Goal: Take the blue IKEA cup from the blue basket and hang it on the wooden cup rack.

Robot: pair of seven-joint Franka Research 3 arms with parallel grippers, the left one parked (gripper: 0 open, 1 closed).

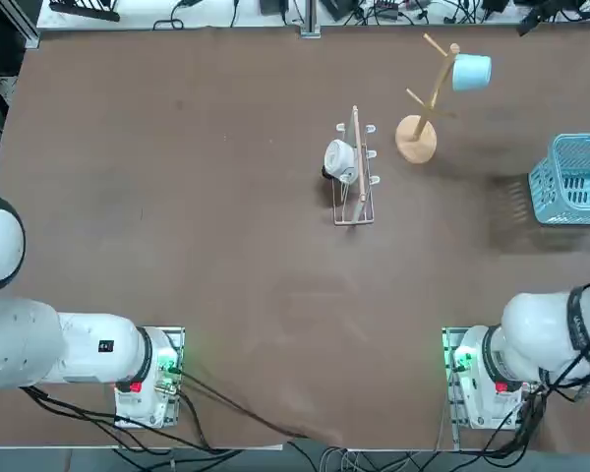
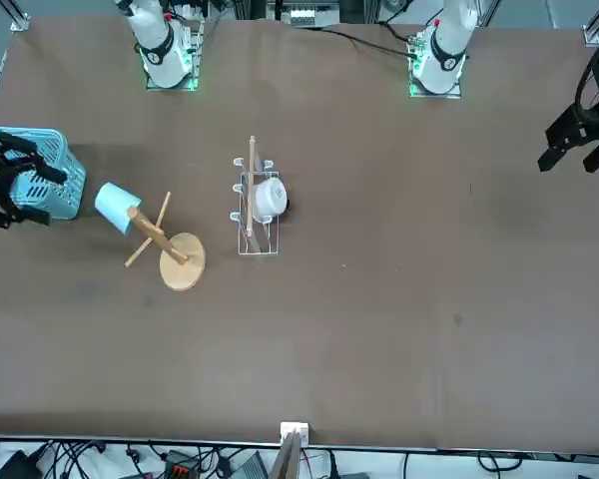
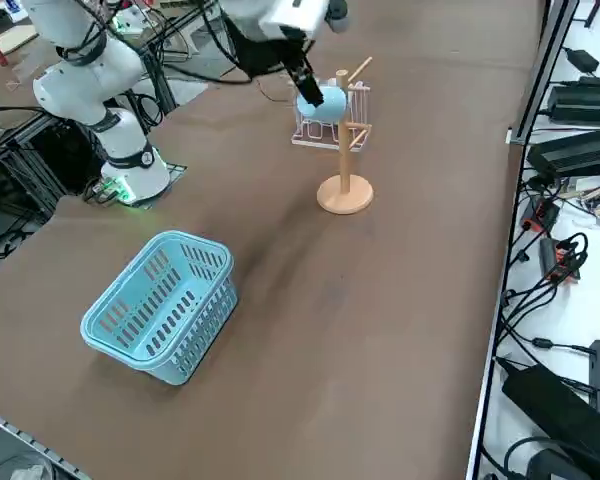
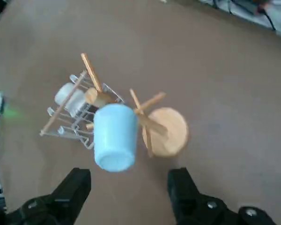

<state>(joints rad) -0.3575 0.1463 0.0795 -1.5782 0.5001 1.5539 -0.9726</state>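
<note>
Right claw (image 4: 129, 187) spread wide, holding nothing, near blue IKEA cup (image 4: 114, 136) hanging on wooden cup rack (image 4: 166, 131).

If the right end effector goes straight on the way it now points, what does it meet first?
Probably the blue IKEA cup hanging on the wooden cup rack. It lies just ahead of the open right end effector, though depth is unclear.

The cup (image 4: 114, 136) is pale blue. The cup rack (image 1: 428, 96) is light natural wood. The basket (image 3: 160, 306) is turquoise, its walls patterned with rows of slots. The wire rack (image 1: 353, 183) is silver with a wooden bar and holds a white cup (image 1: 338, 157). The table (image 1: 177, 197) is plain brown.
</note>
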